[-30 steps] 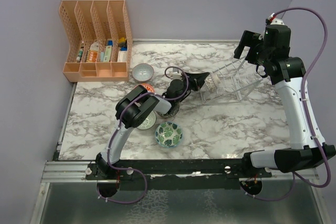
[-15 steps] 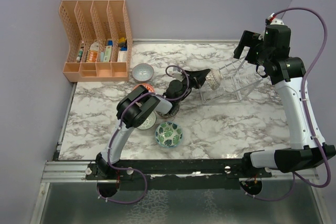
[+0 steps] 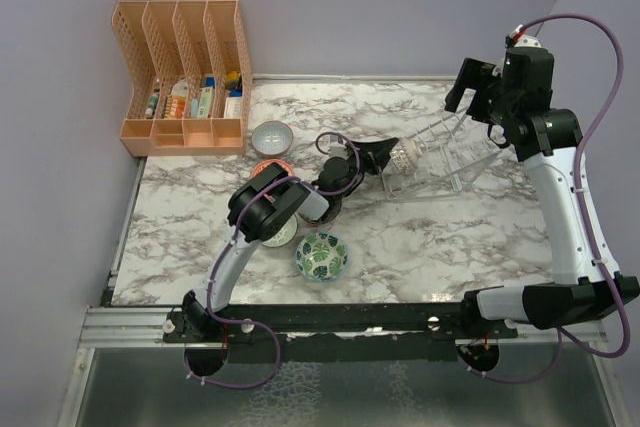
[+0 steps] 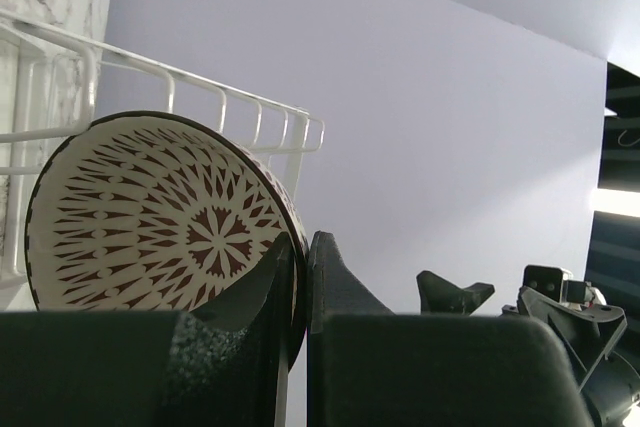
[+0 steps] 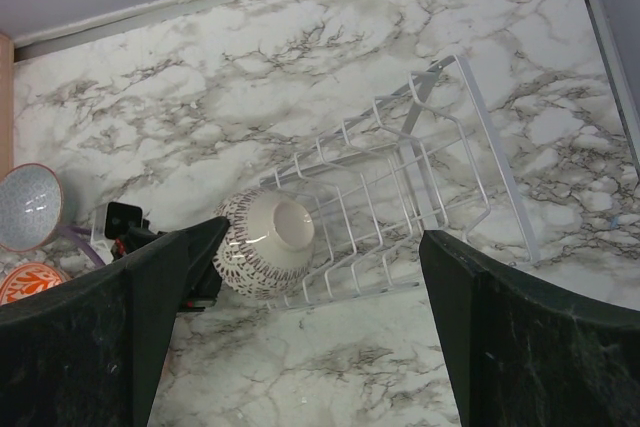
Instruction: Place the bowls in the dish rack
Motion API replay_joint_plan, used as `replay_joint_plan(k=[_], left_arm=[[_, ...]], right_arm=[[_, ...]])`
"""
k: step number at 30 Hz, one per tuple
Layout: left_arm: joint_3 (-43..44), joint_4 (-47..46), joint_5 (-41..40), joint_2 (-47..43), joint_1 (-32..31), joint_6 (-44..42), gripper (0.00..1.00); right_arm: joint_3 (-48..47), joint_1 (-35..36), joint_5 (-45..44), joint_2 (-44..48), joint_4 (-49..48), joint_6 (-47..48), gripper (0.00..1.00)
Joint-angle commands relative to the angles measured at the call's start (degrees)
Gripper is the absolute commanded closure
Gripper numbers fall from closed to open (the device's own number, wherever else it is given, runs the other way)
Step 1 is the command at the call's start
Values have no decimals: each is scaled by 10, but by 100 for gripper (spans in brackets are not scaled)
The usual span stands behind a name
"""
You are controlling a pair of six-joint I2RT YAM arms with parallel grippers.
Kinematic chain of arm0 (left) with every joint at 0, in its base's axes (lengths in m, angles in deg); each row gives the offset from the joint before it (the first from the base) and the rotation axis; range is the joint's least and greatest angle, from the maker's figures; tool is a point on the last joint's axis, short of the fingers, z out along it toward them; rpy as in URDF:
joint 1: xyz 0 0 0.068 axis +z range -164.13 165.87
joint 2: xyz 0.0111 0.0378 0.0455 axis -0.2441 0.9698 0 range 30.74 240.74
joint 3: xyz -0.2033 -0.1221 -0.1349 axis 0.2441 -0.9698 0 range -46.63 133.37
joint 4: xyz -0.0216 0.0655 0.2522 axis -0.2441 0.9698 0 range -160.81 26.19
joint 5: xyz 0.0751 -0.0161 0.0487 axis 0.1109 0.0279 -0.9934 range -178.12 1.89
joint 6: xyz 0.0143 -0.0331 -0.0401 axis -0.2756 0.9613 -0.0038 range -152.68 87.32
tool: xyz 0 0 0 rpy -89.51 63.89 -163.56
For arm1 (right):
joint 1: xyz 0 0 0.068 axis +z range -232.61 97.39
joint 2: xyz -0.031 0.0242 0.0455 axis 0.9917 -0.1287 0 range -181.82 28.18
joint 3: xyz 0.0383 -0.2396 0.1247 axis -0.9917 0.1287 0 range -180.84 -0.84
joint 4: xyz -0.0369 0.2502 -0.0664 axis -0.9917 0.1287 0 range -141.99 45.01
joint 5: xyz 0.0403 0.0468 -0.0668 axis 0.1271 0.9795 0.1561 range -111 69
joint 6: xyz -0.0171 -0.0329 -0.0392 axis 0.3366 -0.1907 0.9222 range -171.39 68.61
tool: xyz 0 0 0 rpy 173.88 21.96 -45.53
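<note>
- While the left tool (image 3: 388,153) reaches far and right over the table (image 3: 470,237), its jaws are pressed together on the rim of the white lattice bowl (image 3: 404,157). One finger (image 4: 262,282) lies against the patterned inside and the other against the outside.
- From the left wrist view, I see that bowl standing on edge at the left end of the dish rack (image 3: 445,152). Its pattern faces that camera, and white rack wires run just behind it.
- From the right wrist view, its foot points up at me and its side lies against the rack's left near corner. I cannot tell whether it sits between prongs.
- Over the rack hangs the right tool (image 3: 473,92), jaws spread wide and holding nothing.
- On the table near the orange organiser (image 3: 185,77) sits the grey bowl (image 3: 271,136). The orange-red bowl (image 3: 270,168) is just nearer, partly under the left arm (image 3: 262,209).
- Nearest to me is the green-blue leaf bowl (image 3: 321,255), well apart from the rack.
- To its left the pale bowl (image 3: 284,234) shows, mostly covered by the arm.
</note>
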Motion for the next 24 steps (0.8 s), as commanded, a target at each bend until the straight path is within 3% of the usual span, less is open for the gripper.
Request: replay_joint_plan(k=[1, 13, 16, 24], left_arm=[[19, -57, -1, 13, -5, 28, 100], [19, -54, 16, 34, -5, 48, 100], [22, -52, 33, 38, -4, 51, 88], [-5, -17, 71, 15, 6, 36, 74]], right_arm=[[-6, -4, 7, 2, 1, 6, 0], [-13, -4, 19, -9, -2, 7, 0], [-15, -4, 24, -12, -3, 7, 0], [-18, -4, 34, -18, -6, 7, 0]])
